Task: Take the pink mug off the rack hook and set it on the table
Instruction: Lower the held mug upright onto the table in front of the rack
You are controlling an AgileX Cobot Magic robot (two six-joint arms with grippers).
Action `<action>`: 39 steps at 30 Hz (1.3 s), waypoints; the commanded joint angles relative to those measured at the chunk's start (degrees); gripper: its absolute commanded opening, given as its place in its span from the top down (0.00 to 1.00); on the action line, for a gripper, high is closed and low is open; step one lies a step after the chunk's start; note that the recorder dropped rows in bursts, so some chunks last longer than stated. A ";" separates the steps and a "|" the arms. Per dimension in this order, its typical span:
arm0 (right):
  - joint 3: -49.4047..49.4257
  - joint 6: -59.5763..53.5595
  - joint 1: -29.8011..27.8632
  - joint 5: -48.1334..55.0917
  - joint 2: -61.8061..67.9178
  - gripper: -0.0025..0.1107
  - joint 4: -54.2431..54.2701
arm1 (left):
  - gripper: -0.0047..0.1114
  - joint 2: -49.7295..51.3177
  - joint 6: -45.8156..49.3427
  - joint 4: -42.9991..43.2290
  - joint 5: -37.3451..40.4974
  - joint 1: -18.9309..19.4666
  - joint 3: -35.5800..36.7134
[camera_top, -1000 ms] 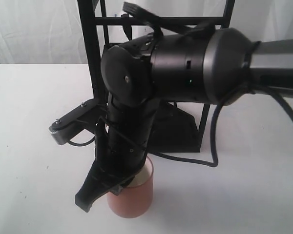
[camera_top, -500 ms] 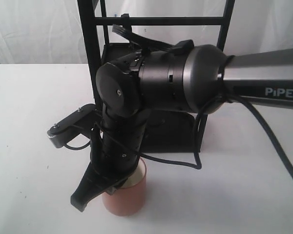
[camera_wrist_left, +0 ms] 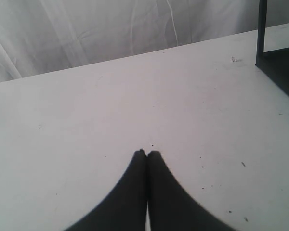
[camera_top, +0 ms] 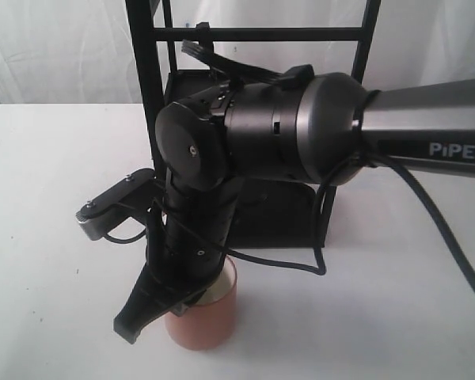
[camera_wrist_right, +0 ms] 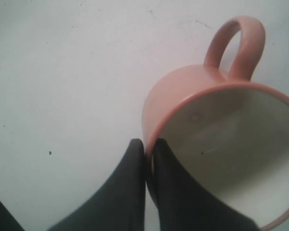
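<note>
The pink mug (camera_top: 206,321) stands upright on the white table (camera_top: 47,237) in front of the black rack (camera_top: 146,79). My right gripper (camera_top: 174,305) comes down from above and is shut on the mug's rim, one finger inside and one outside. The right wrist view shows the mug (camera_wrist_right: 183,91) with its cream inside and loop handle, the wall pinched by my right gripper (camera_wrist_right: 149,143). A small hook (camera_top: 198,26) sits on the rack's crossbar (camera_top: 261,34) with nothing on it. My left gripper (camera_wrist_left: 147,153) is shut and empty above bare table (camera_wrist_left: 86,110).
The right arm's large black and grey body (camera_top: 301,127) hides most of the rack. A black cable (camera_top: 317,265) hangs from the right arm in front of the rack's base. The rack's post and base (camera_wrist_left: 274,53) show in the left wrist view.
The right arm shifted left and lowered with the mug between one second and half a second ago. Since then nothing has visibly moved.
</note>
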 commanded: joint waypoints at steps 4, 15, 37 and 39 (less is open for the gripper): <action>-0.38 -0.38 0.05 -2.19 -0.15 0.84 -0.39 | 0.96 -0.25 -0.13 -0.19 -0.23 0.11 0.19; -0.38 -0.38 0.05 -2.19 -0.15 0.83 -0.39 | 0.96 -0.25 -0.13 -0.19 -0.23 0.11 0.19; -0.38 -0.27 0.05 -1.51 -3.44 0.58 -2.28 | 0.96 -0.25 -0.13 -0.19 -0.23 0.11 0.19; -0.38 -0.27 0.05 -1.22 -5.31 0.58 -2.65 | 0.96 -0.25 -0.13 -0.19 -0.23 0.11 0.19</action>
